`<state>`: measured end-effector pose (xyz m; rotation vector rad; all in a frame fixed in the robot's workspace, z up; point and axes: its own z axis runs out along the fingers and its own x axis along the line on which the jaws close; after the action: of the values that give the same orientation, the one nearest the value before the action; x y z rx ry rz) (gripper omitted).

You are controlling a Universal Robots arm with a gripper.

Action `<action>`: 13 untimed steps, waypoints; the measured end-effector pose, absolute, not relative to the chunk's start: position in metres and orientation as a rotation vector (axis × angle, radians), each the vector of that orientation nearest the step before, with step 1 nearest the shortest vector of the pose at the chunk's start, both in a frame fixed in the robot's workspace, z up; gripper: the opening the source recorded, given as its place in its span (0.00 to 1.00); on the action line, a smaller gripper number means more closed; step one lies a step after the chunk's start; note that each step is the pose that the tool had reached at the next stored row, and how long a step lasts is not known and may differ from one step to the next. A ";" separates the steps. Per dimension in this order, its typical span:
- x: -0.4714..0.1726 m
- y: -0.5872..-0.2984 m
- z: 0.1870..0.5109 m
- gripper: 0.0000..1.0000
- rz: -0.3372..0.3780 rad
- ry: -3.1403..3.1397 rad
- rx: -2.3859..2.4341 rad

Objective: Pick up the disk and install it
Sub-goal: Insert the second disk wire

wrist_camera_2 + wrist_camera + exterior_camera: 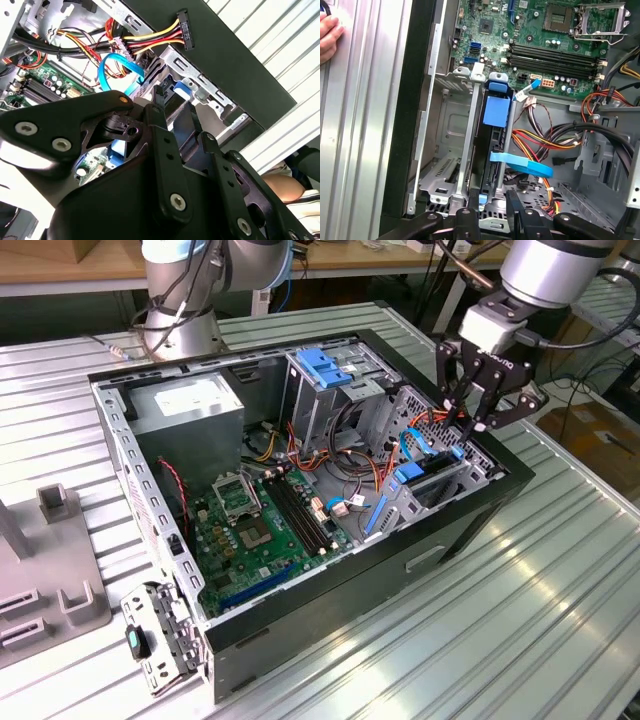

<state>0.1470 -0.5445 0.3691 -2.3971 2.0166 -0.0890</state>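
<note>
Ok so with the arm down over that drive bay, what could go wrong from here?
1. The blue flat cable lies across the disk just ahead of the gripper; it might snag or get pinched.
2. The disk stands on edge between metal bay rails; a slight tilt could jam it.
3. A person's hand rests on the table beside the case, probably close enough to be struck if the arm swings out.

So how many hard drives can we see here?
1. The disk stands on edge in the front corner of the case, just beneath the gripper. Others could be hidden inside the tall drive cage.
</note>
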 end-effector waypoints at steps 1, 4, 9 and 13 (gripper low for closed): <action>0.147 -0.545 0.371 0.35 -0.089 2.017 -2.397; 0.147 -0.544 0.372 0.35 -0.089 2.016 -2.397; 0.147 -0.545 0.373 0.35 -0.089 2.017 -2.397; 0.147 -0.545 0.374 0.35 -0.089 2.017 -2.397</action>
<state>0.1470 -0.5445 0.3744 -2.3972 2.0166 -0.0891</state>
